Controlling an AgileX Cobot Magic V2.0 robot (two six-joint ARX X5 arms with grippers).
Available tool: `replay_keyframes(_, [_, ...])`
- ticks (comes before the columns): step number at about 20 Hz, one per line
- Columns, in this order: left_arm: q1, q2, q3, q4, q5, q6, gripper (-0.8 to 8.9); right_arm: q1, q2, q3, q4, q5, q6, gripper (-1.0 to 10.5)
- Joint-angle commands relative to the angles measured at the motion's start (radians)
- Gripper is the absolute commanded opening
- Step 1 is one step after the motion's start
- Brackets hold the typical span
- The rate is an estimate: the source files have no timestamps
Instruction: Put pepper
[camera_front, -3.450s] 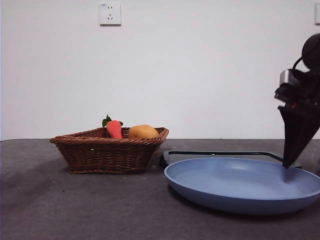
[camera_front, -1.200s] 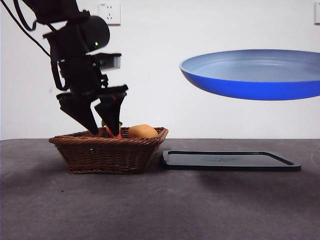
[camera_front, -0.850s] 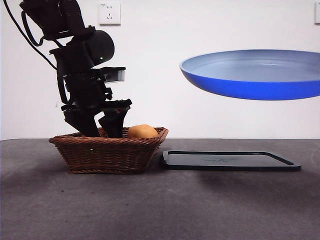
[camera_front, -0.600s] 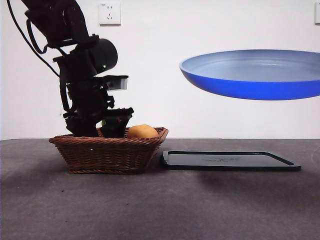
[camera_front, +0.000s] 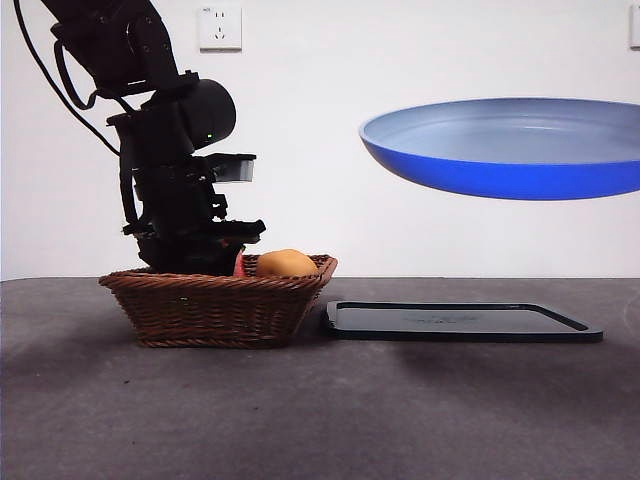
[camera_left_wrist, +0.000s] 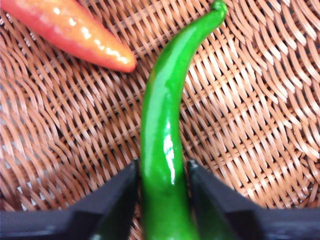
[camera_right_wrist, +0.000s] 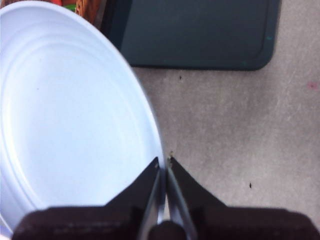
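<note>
Front view: my left end effector (camera_front: 200, 262) sinks behind the wicker basket's (camera_front: 215, 305) near wall, so its jaw tips and the pepper are hidden there; only a sliver of the carrot (camera_front: 239, 265) shows beside the orange fruit (camera_front: 286, 263). The blue plate (camera_front: 500, 150) is cut by the picture's right edge, and whatever holds it lies outside the picture. Left wrist view: the pepper's (camera_left_wrist: 162, 145) thick end runs off the picture's edge between my jaws; the carrot (camera_left_wrist: 70, 30) is cropped at a corner. Right wrist view: the plate (camera_right_wrist: 70, 125) and dark tray (camera_right_wrist: 200, 32) are both cropped.
</note>
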Motion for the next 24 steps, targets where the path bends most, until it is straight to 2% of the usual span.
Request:
replay_keyframes(1, [-0.008,0.018,0.020,0.006,0.002,0.008,1.36,0.002,0.005,0.022,0.015,-0.003,0.010,0.1])
replay_keyframes(10, [-0.008,-0.056,0.021,0.010,0.003,0.007,0.99,0.002,0.005,0.022,0.017,-0.002,0.010,0.1])
replay_keyframes(15, [-0.019,-0.162,0.021,-0.034,0.019,0.000,0.99,0.002,0.034,0.022,0.026,0.003,0.022,0.1])
replay_keyframes(20, [-0.068,-0.315,0.021,-0.066,0.177,-0.044,0.99,0.014,0.173,0.022,0.035,-0.005,0.038,0.1])
replay_keyframes(24, [-0.167,-0.356,0.020,-0.129,0.321,-0.053,0.99,0.056,0.289,0.022,0.104,-0.006,0.090,0.1])
